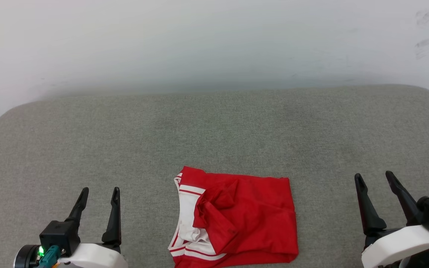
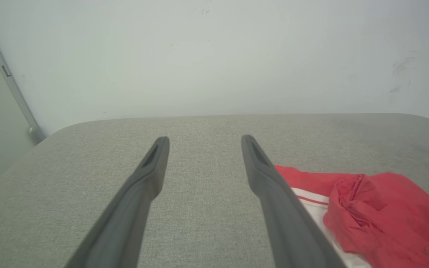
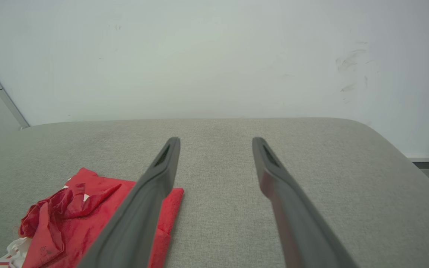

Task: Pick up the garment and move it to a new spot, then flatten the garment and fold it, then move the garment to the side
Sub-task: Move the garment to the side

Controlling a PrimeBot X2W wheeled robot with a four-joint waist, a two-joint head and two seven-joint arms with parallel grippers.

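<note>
All steps seemingly left: pick up and move to a new spot, flatten, fold, move aside.
Red jersey [image 1: 248, 219] lies bunched lower centre; left gripper [image 1: 101, 190] and right gripper [image 1: 372, 174], fingers apart, hold nothing.

I'm getting soft, even, fairly bright light on every feed, and shadows are faint. In the head view the white wall [image 1: 214, 37] looks washed out and hazy. In both wrist views the dark fingers [image 2: 125, 223] blur toward the bottom edge.

High head, low wrists, shared garment [image 1: 251, 219].
</note>
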